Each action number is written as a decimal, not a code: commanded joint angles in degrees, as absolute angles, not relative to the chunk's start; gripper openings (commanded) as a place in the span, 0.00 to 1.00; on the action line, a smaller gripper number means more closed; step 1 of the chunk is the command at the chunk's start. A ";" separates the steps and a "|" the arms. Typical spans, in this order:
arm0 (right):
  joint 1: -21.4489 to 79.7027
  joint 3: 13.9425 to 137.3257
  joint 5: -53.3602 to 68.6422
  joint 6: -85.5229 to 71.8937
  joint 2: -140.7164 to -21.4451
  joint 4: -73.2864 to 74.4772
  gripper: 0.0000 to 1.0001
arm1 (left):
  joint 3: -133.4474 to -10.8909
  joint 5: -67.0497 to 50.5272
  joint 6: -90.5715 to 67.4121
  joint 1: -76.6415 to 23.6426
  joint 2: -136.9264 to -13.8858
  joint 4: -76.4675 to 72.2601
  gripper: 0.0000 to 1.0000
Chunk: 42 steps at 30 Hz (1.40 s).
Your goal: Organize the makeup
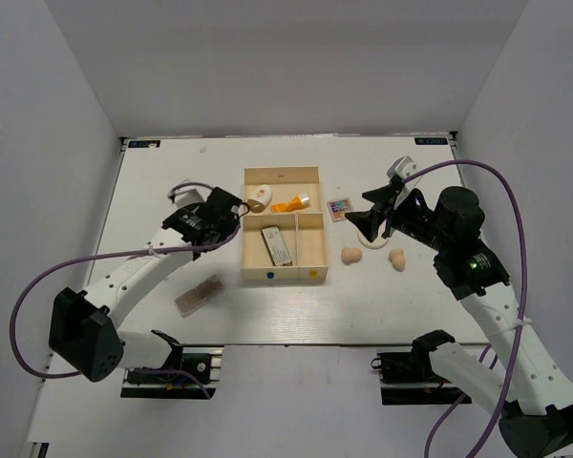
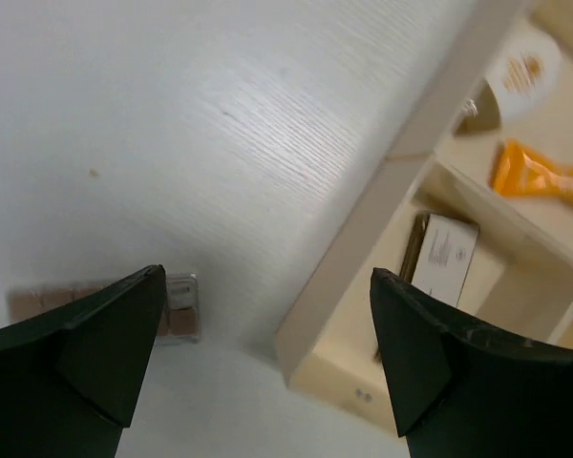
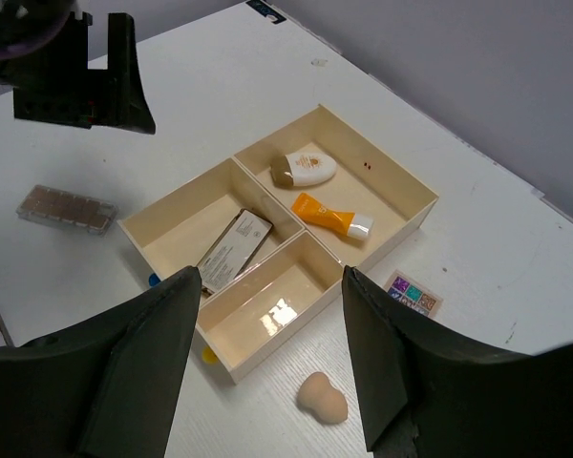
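The pale wooden tray (image 1: 245, 224) holds an orange tube (image 1: 291, 204), a white oval item with a brown end (image 1: 258, 198) and a whitish flat case (image 1: 279, 245). One tray compartment (image 3: 277, 310) holds nothing. A speckled brown palette (image 1: 200, 294) lies left of the tray. On the right lie a multicolour palette (image 1: 339, 208), two peach sponges (image 1: 351, 255) (image 1: 397, 258) and a pale round pad (image 1: 374, 242). My left gripper (image 1: 231, 212) (image 2: 267, 277) hangs open beside the tray's left wall, holding nothing. Over the round pad my right gripper (image 1: 363, 215) (image 3: 272, 279) is open, with one sponge (image 3: 323, 398) below it.
White walls close in the table (image 1: 153, 191) on three sides. Purple cables loop from both arms. Blue and yellow dots mark the tray's front wall (image 1: 286, 276). In the right wrist view the left arm's black head (image 3: 76, 67) hangs over the table beyond the brown palette (image 3: 65, 207).
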State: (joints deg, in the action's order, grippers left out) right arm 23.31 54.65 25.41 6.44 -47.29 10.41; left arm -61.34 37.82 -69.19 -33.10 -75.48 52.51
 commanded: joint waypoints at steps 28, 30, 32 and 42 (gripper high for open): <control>23.11 54.23 24.61 6.50 -45.88 7.56 0.68 | -60.31 5.54 26.18 -32.96 -78.50 69.17 0.98; 22.94 54.14 24.43 6.59 -45.79 7.47 0.68 | -55.67 5.10 27.68 -32.96 -77.26 67.77 0.98; 23.03 54.14 24.52 6.50 -45.79 7.47 0.68 | -51.97 5.19 28.30 -32.44 -76.03 66.54 0.98; 22.77 53.88 24.08 6.59 -46.14 7.47 0.69 | -50.45 6.50 33.57 -30.50 -79.44 62.84 0.98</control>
